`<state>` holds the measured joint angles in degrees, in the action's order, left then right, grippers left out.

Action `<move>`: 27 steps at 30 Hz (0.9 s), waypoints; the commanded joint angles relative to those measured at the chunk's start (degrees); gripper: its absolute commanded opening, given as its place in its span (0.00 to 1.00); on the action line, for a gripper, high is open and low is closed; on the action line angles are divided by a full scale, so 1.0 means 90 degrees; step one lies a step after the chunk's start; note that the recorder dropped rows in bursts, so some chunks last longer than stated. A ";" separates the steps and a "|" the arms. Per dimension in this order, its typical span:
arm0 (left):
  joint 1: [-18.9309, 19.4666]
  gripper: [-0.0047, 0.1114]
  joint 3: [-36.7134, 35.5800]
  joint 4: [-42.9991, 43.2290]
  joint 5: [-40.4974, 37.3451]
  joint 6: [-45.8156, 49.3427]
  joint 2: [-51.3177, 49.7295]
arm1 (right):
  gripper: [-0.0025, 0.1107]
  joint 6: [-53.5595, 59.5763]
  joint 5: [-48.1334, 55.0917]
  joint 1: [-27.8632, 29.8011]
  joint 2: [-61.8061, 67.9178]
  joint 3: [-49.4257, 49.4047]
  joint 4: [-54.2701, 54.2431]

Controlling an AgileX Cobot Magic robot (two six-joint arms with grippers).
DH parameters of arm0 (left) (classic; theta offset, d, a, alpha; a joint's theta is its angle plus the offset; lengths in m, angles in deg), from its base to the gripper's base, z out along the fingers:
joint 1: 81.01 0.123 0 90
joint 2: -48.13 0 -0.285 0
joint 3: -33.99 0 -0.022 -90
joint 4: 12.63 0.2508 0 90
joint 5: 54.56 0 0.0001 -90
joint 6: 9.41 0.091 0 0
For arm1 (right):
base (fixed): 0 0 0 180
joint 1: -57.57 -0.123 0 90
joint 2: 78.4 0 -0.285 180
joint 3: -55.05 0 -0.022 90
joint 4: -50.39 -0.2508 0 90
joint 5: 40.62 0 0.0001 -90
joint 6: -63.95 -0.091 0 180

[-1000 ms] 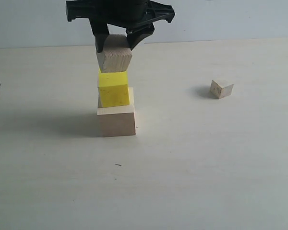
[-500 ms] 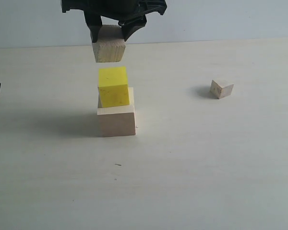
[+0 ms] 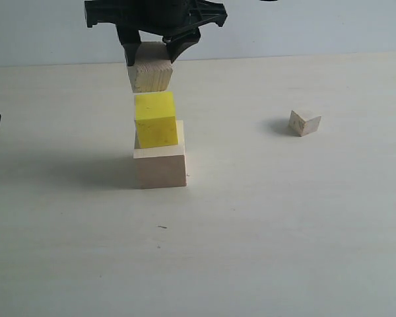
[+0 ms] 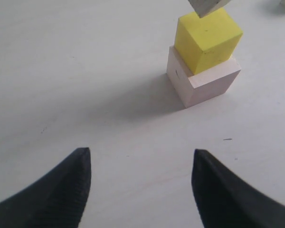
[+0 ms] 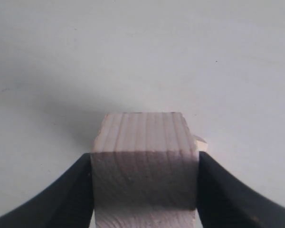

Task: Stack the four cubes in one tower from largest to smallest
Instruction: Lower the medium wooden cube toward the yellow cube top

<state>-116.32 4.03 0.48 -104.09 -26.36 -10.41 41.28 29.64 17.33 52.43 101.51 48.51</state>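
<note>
Four cubes are counted. One medium grainy wooden cube [image 3: 150,76] is clamped in the right gripper [image 3: 151,58], upper left of centre, just above one smooth bright yellow cube [image 3: 156,119]; contact cannot be confirmed. Beneath sits one large pale wooden cube [image 3: 160,165]. One small wooden cube [image 3: 304,122] lies well apart, frame right. The jaws of the left gripper [image 4: 142,190] are spread and empty.

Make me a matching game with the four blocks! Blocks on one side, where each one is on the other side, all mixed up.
Blocks:
1. yellow cube
2. large pale cube
3. medium wooden cube
4. small wooden cube

Places:
A. gripped in the right tool
B. alone on the table, away from the others
C. on the table, under another cube
D. sitting on the large pale cube

Pairs: 1-D, 2-C, 3-A, 4-B
</note>
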 commanded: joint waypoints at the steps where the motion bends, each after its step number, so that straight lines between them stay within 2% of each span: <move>1: 0.0007 0.56 -0.0015 0.0089 0.0016 0.0029 -0.0005 | 0.02 0.0090 -0.0033 -0.0010 -0.0047 0.0073 -0.0051; 19: 0.0007 0.56 -0.0015 0.0146 -0.0024 0.0029 -0.0005 | 0.02 0.0230 -0.0033 -0.0042 -0.0189 0.0045 0.0112; 27: 0.0007 0.56 -0.0015 0.0138 -0.0025 0.0029 -0.0005 | 0.02 0.0292 -0.0033 -0.0086 -0.0678 -0.0980 0.0370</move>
<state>-116.32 4.03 1.30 -104.45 -26.36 -10.41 43.42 29.82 16.77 48.65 94.35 49.74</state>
